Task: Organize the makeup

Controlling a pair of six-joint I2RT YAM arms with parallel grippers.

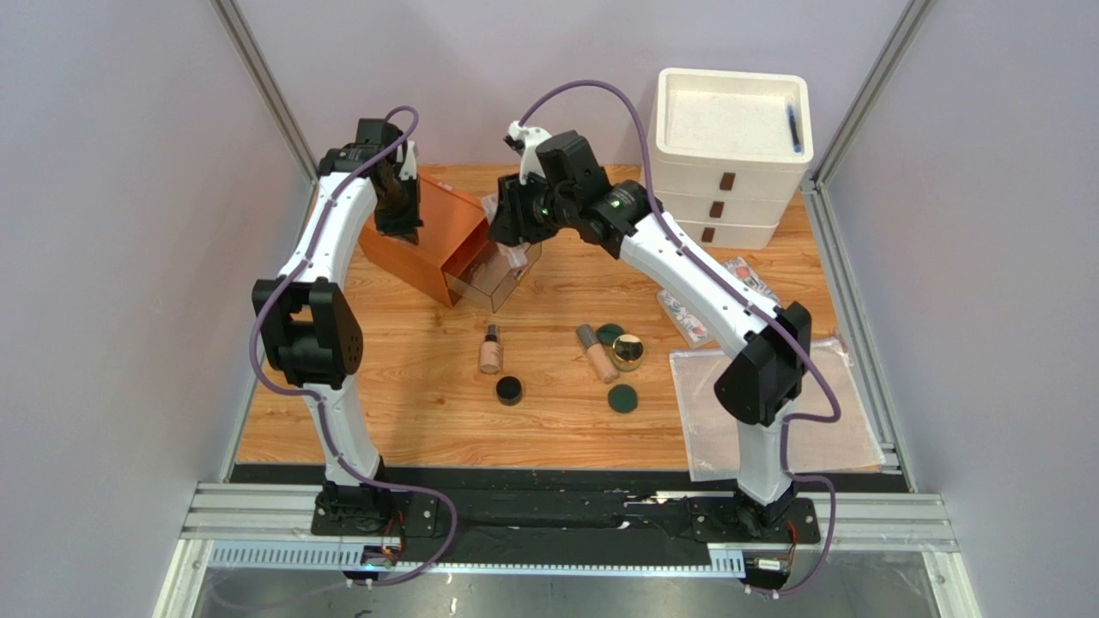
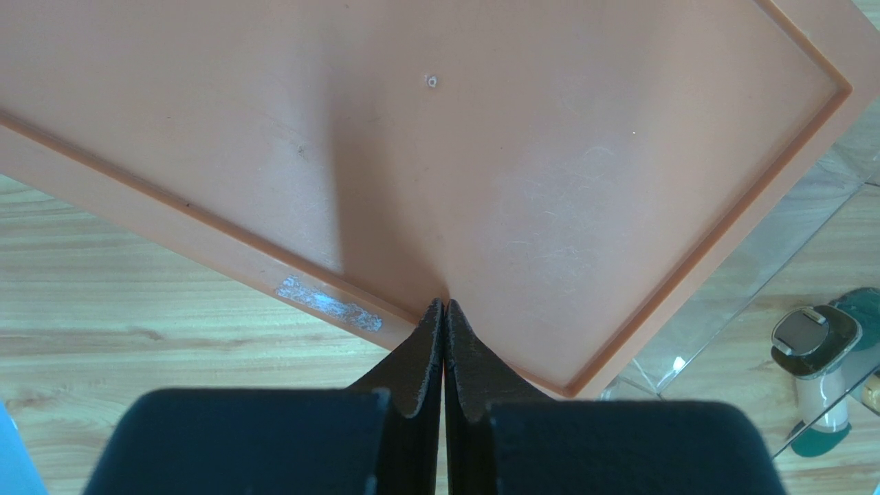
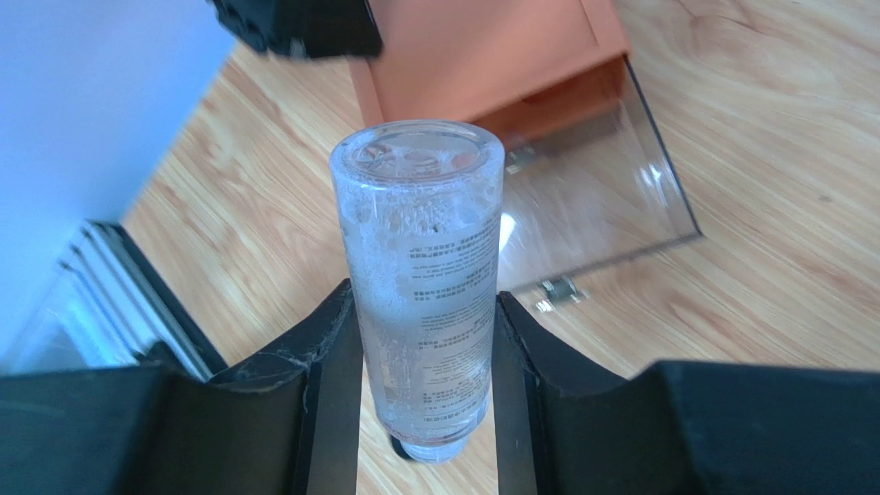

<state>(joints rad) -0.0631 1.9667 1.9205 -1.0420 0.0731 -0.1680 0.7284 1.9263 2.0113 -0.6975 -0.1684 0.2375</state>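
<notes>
My right gripper (image 3: 425, 299) is shut on a clear tube (image 3: 418, 278) with fine print, held above the clear drawer (image 3: 594, 206) that is pulled out of the orange box (image 1: 423, 242). In the top view this gripper (image 1: 511, 234) hangs over the drawer (image 1: 501, 278). My left gripper (image 2: 444, 305) is shut and empty, its tips on the orange box's lid (image 2: 496, 134). On the table lie a beige foundation bottle (image 1: 490, 350), a black pot (image 1: 510, 389), a beige tube (image 1: 596, 354), a gold-rimmed jar (image 1: 628, 350) and two dark green discs (image 1: 624, 398).
A white three-drawer unit (image 1: 729, 155) stands at the back right. A large clear plastic bag (image 1: 787, 412) lies at the right, with a printed packet (image 1: 684, 316) beside it. A beige, dark-capped item (image 2: 816, 345) shows by the clear drawer.
</notes>
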